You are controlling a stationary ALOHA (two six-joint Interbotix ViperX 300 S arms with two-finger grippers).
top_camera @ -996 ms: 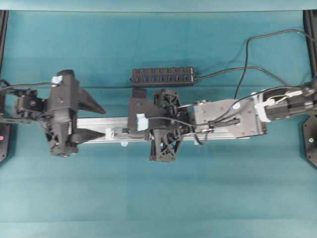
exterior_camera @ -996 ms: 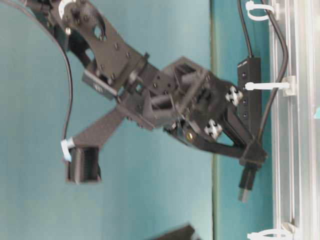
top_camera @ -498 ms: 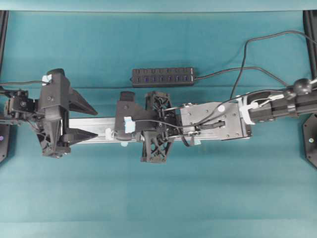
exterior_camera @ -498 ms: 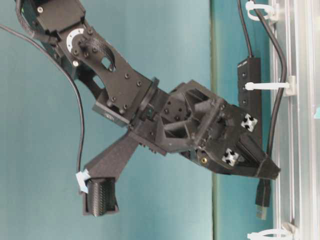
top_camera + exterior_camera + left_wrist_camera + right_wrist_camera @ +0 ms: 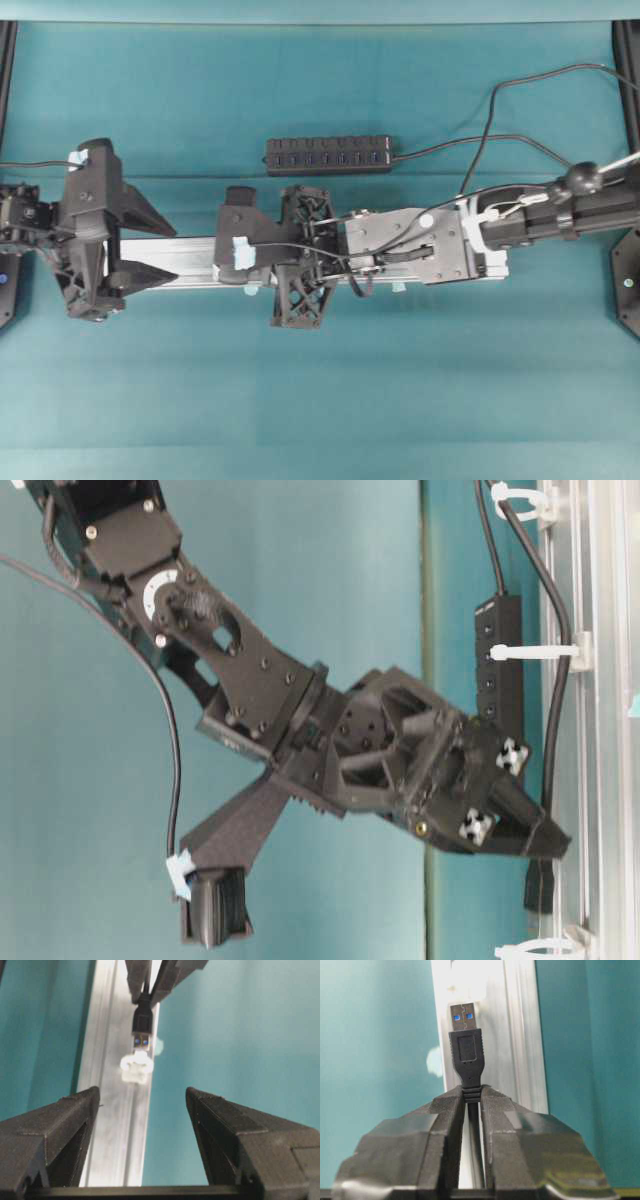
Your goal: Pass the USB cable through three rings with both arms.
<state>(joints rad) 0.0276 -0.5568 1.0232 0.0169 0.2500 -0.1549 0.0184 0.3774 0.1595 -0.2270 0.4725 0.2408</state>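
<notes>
Your right end effector is clenched on the USB cable just behind its plug, which sticks straight out ahead of the tips. In the table-level view the cable already runs through two rings along the rail, and the plug hangs just short of the last ring. From the left wrist view, that ring sits directly in front of the plug's metal mouth, nearly in line.

Keep the plug level and square to the loop as you feed it; the opening looks snug, so a slight tilt could catch the rim and bend the ring over. Advance slowly along the rail rather than dipping toward it.

Your left end effector is released, fingers spread wide on either side of the rail beyond the ring. Hold it there, centred, and close only once the plug has come clear through, gripping the black housing rather than the metal tip. Release the right side after that grip looks firm.
</notes>
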